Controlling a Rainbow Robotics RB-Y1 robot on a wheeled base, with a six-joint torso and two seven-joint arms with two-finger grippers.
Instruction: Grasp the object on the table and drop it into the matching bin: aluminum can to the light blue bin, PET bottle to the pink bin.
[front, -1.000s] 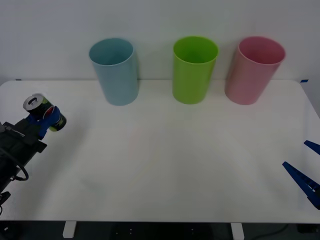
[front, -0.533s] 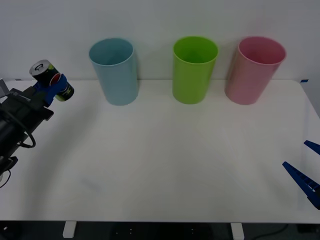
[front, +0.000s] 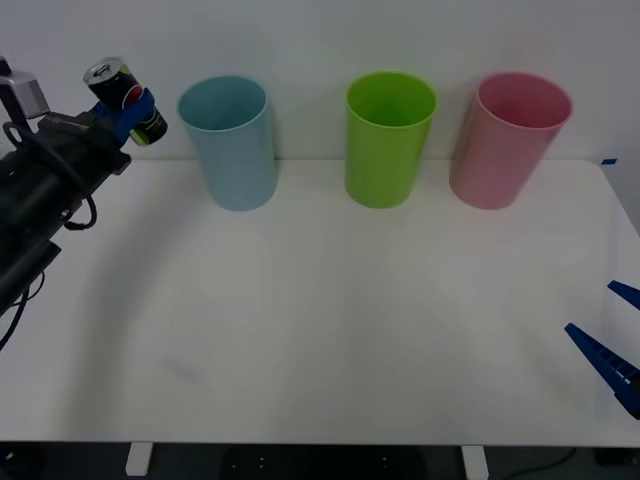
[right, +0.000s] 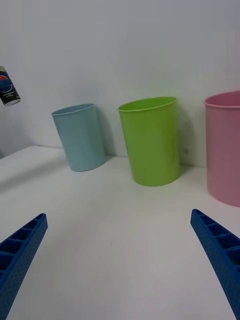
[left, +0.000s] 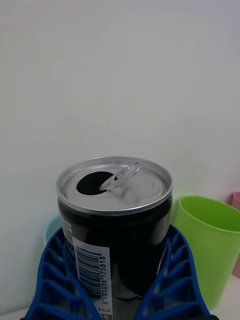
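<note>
In the upper left of the front frame, the left gripper (front: 128, 108) has its blue ribbed fingers clamped on the small black aluminum drink can (front: 124, 95), held in the air left of the tall pale blue round plastic bin (front: 229, 143). The can tilts slightly; its silver top is open, the pull tab raised, a barcode and white print on its side. The right gripper (front: 612, 350), fingers spread apart, sits at the lower right over the white rectangular table (front: 330, 330).
</note>
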